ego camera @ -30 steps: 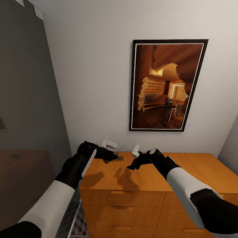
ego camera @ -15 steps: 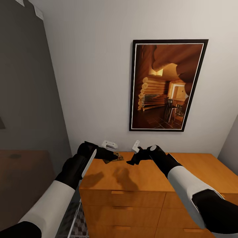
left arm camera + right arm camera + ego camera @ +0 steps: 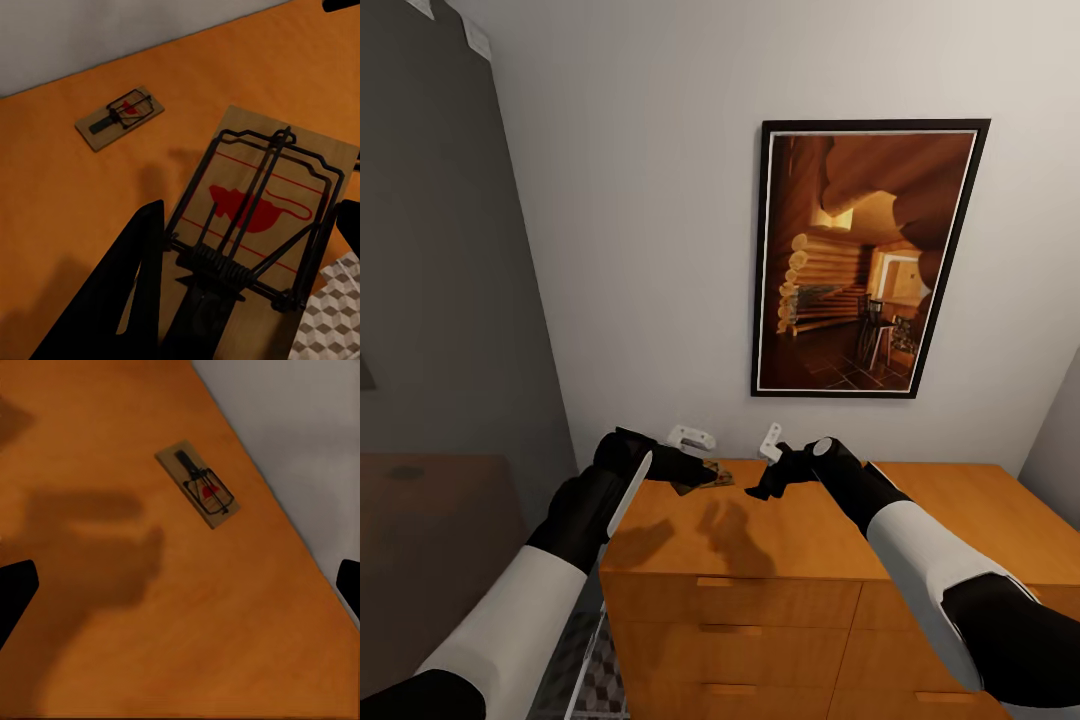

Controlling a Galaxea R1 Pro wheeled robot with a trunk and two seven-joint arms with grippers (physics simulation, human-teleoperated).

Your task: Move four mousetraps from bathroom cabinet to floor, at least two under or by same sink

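The orange-brown cabinet (image 3: 810, 540) stands against the wall, and both grippers hover over the left part of its flat top. My left gripper (image 3: 695, 472) is shut on a mousetrap (image 3: 300, 161), a tan board with dark wire and a red mouse print, held near the cabinet's left edge. A second mousetrap (image 3: 120, 118) lies flat on the top close to the wall. In the right wrist view this lying mousetrap (image 3: 204, 487) sits ahead between widely spread fingertips (image 3: 15, 592). My right gripper (image 3: 760, 490) is open and holds nothing.
A framed log-cabin picture (image 3: 865, 260) hangs on the white wall above the cabinet. A dark grey panel (image 3: 440, 300) rises at the left. Drawer fronts with bar handles (image 3: 730, 582) face me. Cube-patterned floor tiles (image 3: 595, 685) show beside the cabinet's left side.
My right gripper has moved a little up and back toward the wall, nearer the lying mousetrap. The left gripper and its mousetrap have stayed in place.
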